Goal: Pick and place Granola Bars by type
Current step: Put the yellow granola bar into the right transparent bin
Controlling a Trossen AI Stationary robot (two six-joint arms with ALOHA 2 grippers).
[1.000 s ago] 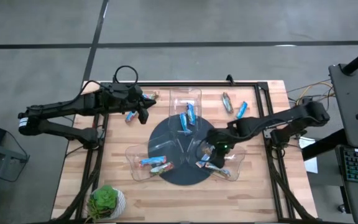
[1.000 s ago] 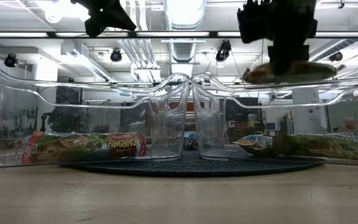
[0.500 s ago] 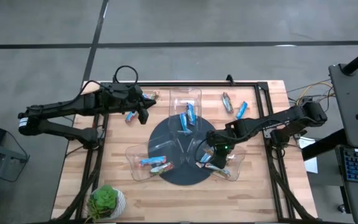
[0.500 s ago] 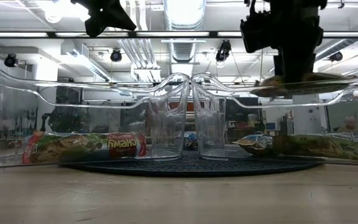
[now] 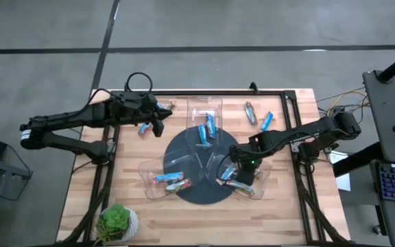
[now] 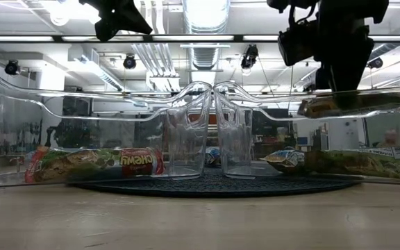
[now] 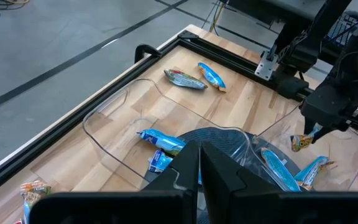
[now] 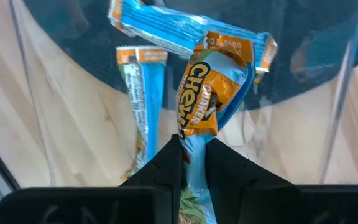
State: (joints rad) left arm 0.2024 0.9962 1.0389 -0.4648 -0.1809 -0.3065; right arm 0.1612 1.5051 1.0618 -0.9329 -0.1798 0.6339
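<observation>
Gripper, right: my right gripper (image 5: 244,169) is pinched on one orange-and-blue bar (image 8: 205,102), over the clear tray (image 5: 262,180) toward the tabletop's right-front part; in low view the bar (image 6: 356,104) hangs level above the tray's floor, not touching it.
Gripper, left: my left gripper (image 5: 160,124) waits near the back-left of the tabletop (image 5: 136,213), fingers drawn together w/ nothing between them.
Bars in right-front tray: two blue ones (image 8: 143,93) under my held bar.
Bars in back tray: a few blue bars (image 5: 207,127) in the tray (image 5: 205,104) at back-centre.
Bars in left-front tray: a blue one and a tan one (image 5: 171,180).
Loose bars: two (image 5: 258,116) near the back-right corner, a couple (image 5: 143,127) by my left gripper at back-left.
Base: dark round mat (image 5: 199,193) under the trays, mid-tabletop.
Other: potted plant (image 5: 117,221) at front-left corner.
</observation>
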